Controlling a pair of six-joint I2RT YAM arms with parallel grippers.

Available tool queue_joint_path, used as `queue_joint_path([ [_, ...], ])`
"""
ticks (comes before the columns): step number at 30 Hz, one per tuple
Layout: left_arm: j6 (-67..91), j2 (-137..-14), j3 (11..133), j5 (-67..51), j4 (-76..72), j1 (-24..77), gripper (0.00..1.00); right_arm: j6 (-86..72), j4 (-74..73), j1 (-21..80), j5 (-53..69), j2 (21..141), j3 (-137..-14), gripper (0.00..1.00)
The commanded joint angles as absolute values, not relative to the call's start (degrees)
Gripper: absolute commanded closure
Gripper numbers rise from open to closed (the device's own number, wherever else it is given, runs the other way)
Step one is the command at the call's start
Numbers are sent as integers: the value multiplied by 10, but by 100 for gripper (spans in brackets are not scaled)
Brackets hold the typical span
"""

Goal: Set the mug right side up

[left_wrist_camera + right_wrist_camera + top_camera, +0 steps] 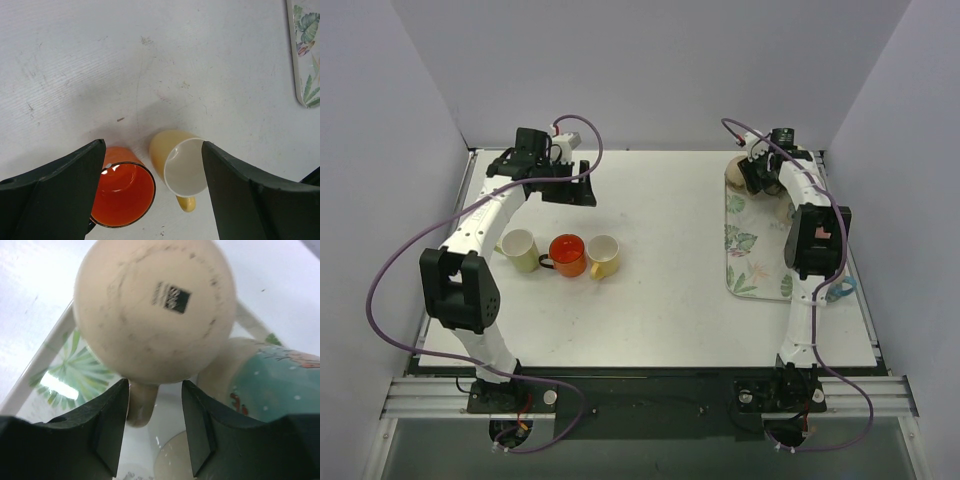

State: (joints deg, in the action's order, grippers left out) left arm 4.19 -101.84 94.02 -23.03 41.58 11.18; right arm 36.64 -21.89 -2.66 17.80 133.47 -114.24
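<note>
White table (pixel 660 310), lilac walls (pixel 650 60), inverted mug (pixel 155 305)

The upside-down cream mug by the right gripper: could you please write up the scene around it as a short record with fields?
cream mug: base towards the right wrist camera, at the far end of the leaf-print tray
right gripper: jaws either side of the mug's handle, gap visible on one side
teal mug: close beside the cream mug
left gripper: open, holding nothing
other mugs: pale mug, orange mug, yellow mug in a row, openings up
task status: cream mug not yet turned
</note>
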Motion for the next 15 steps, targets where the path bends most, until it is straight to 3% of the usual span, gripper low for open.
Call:
queue_joint_path([
  [1, 43, -1014, 969, -247, 420, 110, 12, 302, -170, -29, 150, 1349, -1166, 60],
  [9, 40, -1014, 980, -250, 431, 110, 12, 327, -174, -26, 156, 1342, -1143, 62],
  [13, 39, -1009, 976, -250, 428, 111, 12, 333, -198, -22, 153, 1353, -1165, 82],
  [15, 37, -1008, 976, -252, 429, 111, 12, 340, -220, -20, 154, 1354, -1177, 100],
])
